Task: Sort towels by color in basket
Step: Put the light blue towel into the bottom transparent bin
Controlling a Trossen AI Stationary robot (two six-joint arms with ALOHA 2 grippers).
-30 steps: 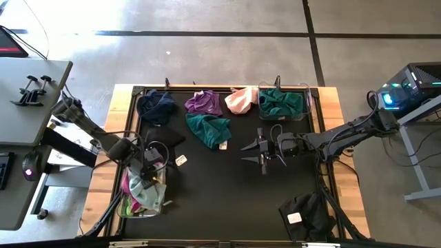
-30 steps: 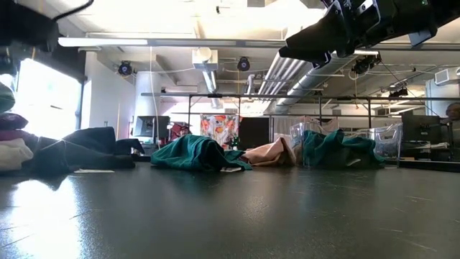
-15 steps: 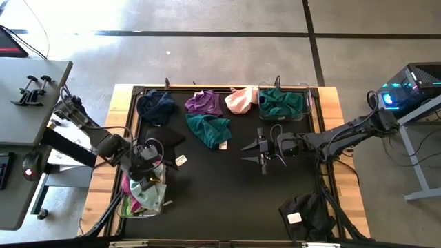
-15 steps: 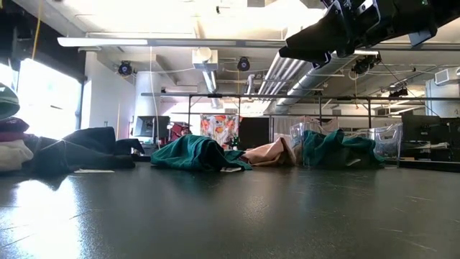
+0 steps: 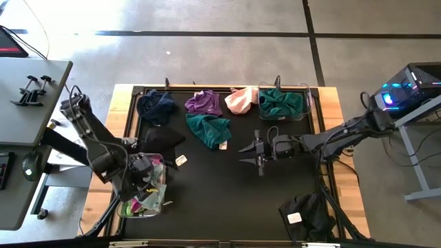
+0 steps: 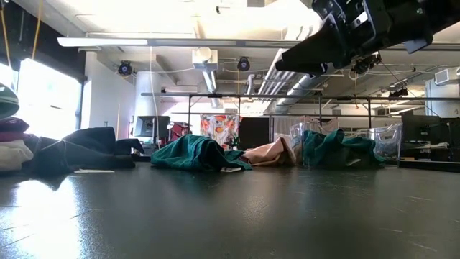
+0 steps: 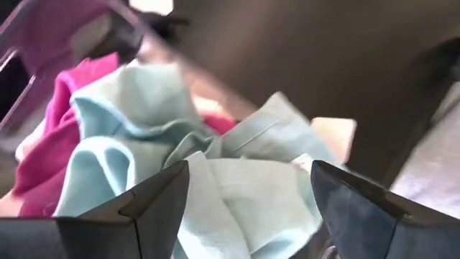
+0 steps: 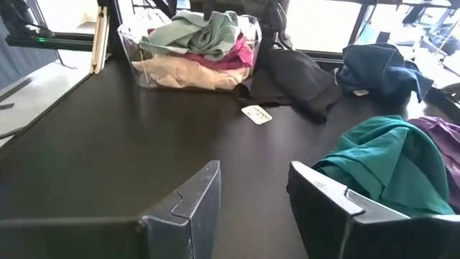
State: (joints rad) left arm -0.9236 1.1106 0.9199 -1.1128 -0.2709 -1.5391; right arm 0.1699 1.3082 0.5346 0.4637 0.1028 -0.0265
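Here, the left fingers (image 7: 244, 208) are held wide open, empty, over the mint towel (image 7: 215, 158) at eight o'clock; the right fingers (image 8: 251, 208) are half open, empty.

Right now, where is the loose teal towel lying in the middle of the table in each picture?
High view: teal towel left of centre, just below the purple towel.
Low view: teal towel lies centre-left, beside the pink towel.
Left wrist view: not in it.
Right wrist view: teal towel at the right edge.
Shared landmark: the small white tag on the mat.
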